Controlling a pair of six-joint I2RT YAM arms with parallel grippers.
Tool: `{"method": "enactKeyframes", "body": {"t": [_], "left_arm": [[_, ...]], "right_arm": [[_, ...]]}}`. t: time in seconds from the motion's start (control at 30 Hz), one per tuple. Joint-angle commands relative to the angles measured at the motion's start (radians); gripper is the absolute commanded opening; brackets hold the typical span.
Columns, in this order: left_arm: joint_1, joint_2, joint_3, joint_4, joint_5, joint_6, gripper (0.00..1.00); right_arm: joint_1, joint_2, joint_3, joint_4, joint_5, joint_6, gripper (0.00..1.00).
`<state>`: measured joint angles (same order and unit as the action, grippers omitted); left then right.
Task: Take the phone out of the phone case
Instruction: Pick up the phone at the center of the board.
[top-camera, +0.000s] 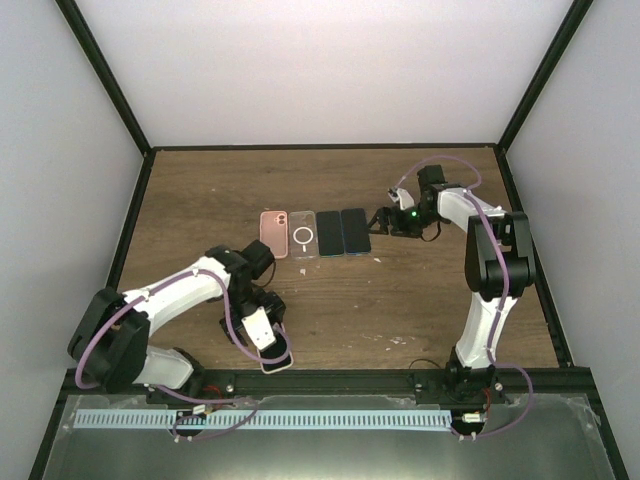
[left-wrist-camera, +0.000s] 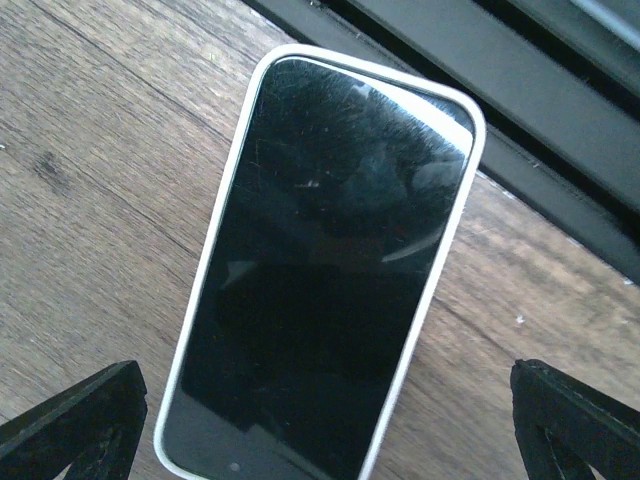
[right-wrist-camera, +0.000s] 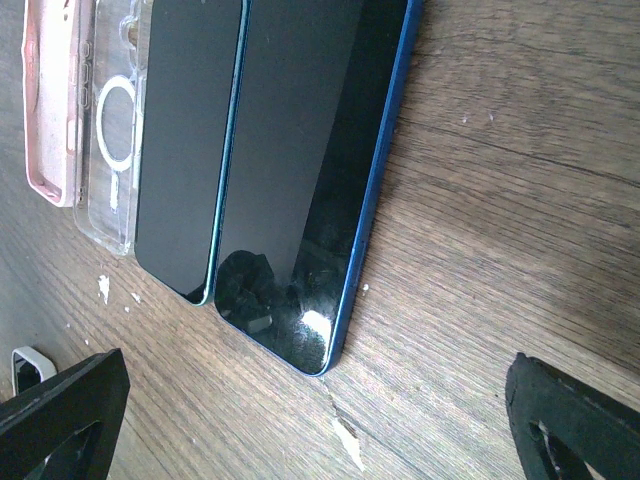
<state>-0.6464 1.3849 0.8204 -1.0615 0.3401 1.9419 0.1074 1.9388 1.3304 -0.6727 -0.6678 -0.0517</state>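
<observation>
A phone (left-wrist-camera: 320, 270) in a white case (left-wrist-camera: 208, 268) lies screen up on the table (top-camera: 420, 300), close to the near edge and left of centre. The left gripper (left-wrist-camera: 320, 425) hovers over it, spread wide, with one finger past each long side. The right gripper (right-wrist-camera: 315, 420), also wide and empty, sits beyond centre beside bare phones (right-wrist-camera: 310, 170) and empty cases (right-wrist-camera: 110, 150). The phone looks stiff, glassy, slippery and breakable; the case rim probably flexes. The best hold is likely the long sides, peeling the rim off at a corner.
</observation>
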Motion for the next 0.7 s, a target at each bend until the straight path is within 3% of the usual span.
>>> {"method": "enactKeyframes", "body": {"t": [0.0,0.53,0.67], "left_arm": [[-0.058,-0.001,-0.041,0.120,-0.036,0.017,1.00],[-0.119,0.139,-0.030,0.112,-0.174,0.154,1.00],[-0.120,0.205,-0.003,0.125,-0.221,0.156,0.94]], "right_arm": [[-0.009,-0.028,0.004,-0.016,-0.001,0.000,1.00],[-0.030,-0.048,0.035,-0.042,-0.040,-0.033,1.00],[-0.032,-0.064,0.042,-0.039,-0.069,-0.056,1.00]]}}
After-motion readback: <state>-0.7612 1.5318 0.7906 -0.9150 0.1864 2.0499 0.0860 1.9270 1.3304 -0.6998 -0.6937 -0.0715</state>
